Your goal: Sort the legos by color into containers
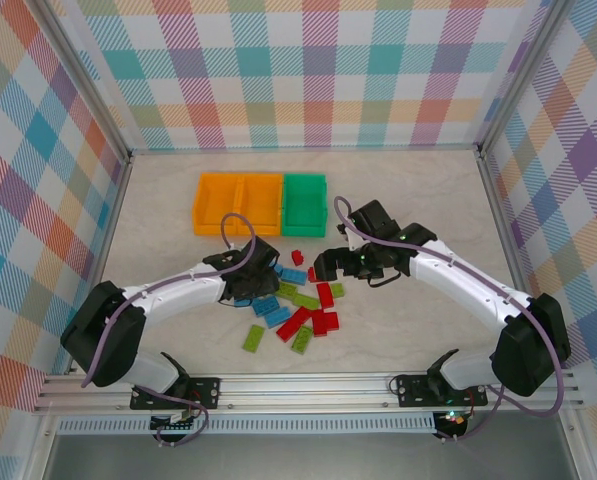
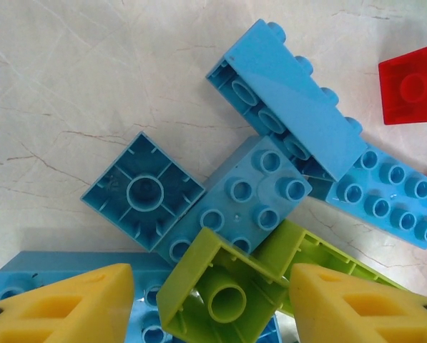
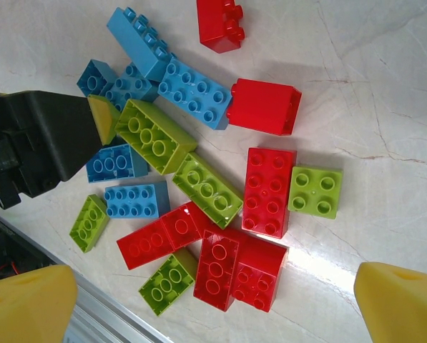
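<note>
Crowding the table [image 1: 418, 200] middle, legos [image 1: 325, 295]; bare margin before the containers [image 1: 261, 177].

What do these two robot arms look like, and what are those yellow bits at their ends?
The left arm and right arm are smooth white shells between chunky black joints, each with a thin purple cable looping along it. Each black tool ends in two yellow wedge-shaped fingers with hollow cut-outs: left tool, right tool.

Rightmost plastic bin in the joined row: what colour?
The rightmost plastic bin is green; top external view shows it best.
</note>
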Action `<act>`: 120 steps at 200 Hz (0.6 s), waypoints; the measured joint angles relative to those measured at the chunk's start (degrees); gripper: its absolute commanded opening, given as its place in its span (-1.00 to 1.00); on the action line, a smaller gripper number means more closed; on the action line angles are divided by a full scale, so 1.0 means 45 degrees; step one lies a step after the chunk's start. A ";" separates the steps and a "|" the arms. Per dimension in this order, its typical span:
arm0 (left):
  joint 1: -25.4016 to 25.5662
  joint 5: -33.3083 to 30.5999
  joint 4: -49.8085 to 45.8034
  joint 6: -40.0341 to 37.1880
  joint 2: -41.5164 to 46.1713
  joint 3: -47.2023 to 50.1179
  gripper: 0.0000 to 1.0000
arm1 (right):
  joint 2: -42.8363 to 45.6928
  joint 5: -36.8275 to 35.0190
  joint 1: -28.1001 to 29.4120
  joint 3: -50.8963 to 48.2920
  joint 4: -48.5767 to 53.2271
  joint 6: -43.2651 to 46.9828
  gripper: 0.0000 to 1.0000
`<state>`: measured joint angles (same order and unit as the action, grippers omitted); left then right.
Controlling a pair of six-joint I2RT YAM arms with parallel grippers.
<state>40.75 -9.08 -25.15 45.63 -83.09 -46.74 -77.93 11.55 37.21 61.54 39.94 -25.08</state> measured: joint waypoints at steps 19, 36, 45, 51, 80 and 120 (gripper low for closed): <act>0.0000 0.0005 0.0000 -0.0010 -0.0039 -0.0005 0.12 | 0.0000 -0.0034 0.0000 0.0000 0.0000 0.0000 0.99; 0.0000 0.0005 -0.0034 -0.0015 -0.0194 -0.0010 0.09 | 0.0010 -0.0029 0.0000 0.0000 0.0000 0.0000 0.99; 0.0000 0.0005 -0.0068 -0.0015 -0.0301 -0.0010 0.08 | 0.0029 -0.0029 0.0000 0.0000 0.0000 -0.0005 0.99; 0.0000 0.0000 -0.0083 -0.0015 -0.0369 -0.0010 0.06 | 0.0049 -0.0029 0.0000 0.0000 0.0005 -0.0005 0.99; 0.0000 -0.0146 -0.0092 -0.0010 -0.0427 -0.0010 -0.18 | 0.0180 -0.0029 0.0000 0.0000 0.0000 -0.0019 0.99; 0.0000 -0.0287 -0.0151 -0.0039 -0.0427 -0.0146 -0.40 | 0.0194 -0.0029 0.0000 0.0000 0.0000 -0.0058 0.99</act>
<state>40.75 -10.37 -25.82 45.45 -85.01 -47.40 -77.06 11.42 37.21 61.54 39.94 -25.34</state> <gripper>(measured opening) 0.354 0.997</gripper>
